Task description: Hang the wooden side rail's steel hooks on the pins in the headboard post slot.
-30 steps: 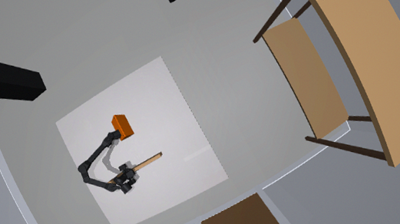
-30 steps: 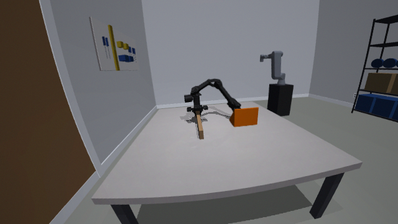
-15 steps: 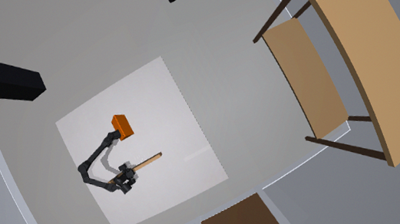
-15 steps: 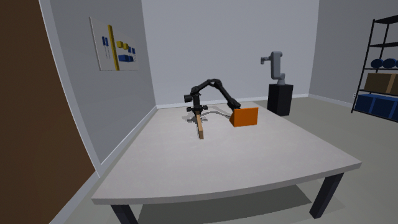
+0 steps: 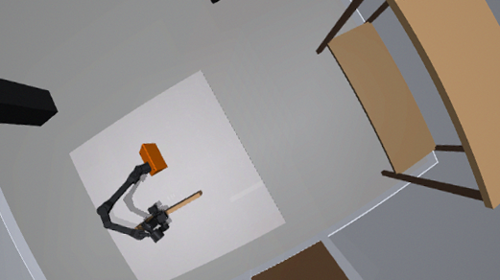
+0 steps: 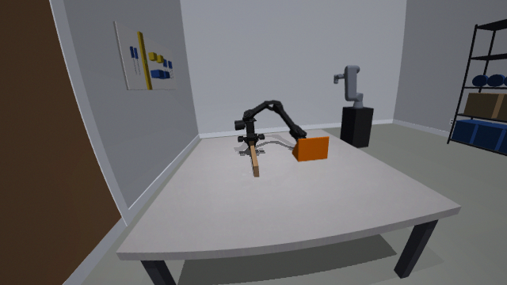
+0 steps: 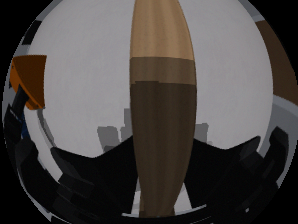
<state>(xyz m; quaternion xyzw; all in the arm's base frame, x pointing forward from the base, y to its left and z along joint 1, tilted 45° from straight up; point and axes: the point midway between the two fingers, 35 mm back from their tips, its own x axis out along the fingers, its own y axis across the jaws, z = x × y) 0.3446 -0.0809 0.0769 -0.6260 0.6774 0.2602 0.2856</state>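
Note:
The wooden side rail [image 5: 185, 202] [image 6: 254, 159] [image 7: 162, 32] is a long light-brown bar. In the exterior view its free end points toward the camera, low over or on the table; I cannot tell if it touches. My gripper [image 5: 156, 221] [image 6: 252, 144] [image 7: 157, 135] points down and is shut on the rail, with one dark finger on each side of it. The arm and gripper cover the rail's other end in the top view. I cannot make out the steel hooks, the headboard post, its slot or the pins in any view.
An orange block [image 5: 154, 158] [image 6: 313, 149] [image 7: 31, 75] stands on the pale table [image 5: 224, 156] [image 6: 301, 214], beside the arm's base and off to one side of the rail. The table's edge lies beyond the gripper. A wooden bench and black pedestals stand away from the table.

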